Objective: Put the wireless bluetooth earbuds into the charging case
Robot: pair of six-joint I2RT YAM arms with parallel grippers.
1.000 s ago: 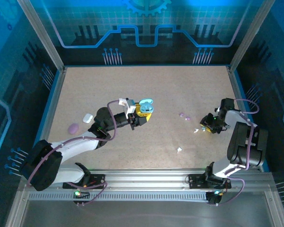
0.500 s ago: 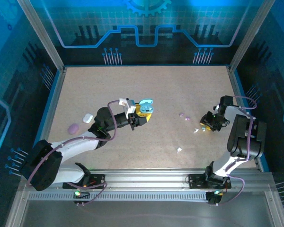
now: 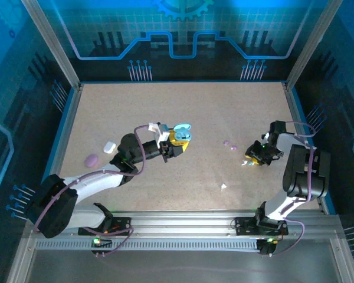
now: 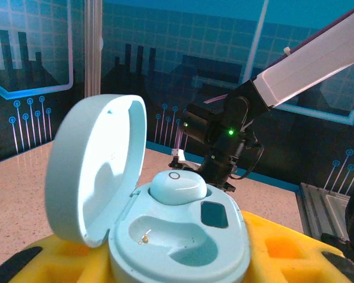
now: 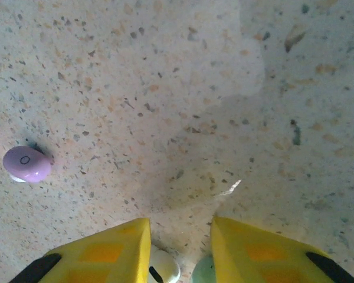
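Buds (image 3: 226, 142) lie loose on the desk (image 3: 183, 106). One white bud (image 5: 165, 268) sits right between the two yellow fingers (image 5: 100, 253) of the right pincer (image 5: 178, 236), low on the desk. It looks to touch one finger. A pale bit (image 5: 203, 271) shows by the other finger; I cannot tell what it is. The fingers stand apart, and I cannot tell if they pinch the white bud. The left pincer (image 3: 178, 139) is clenched on the open case (image 4: 130, 194), lid up. A blue bud (image 4: 177, 187) is in it, and the slot (image 4: 159, 233) beside it is bare. The case lies well apart, off to the right pincer's left. So the right arm is the near one for the white bud.
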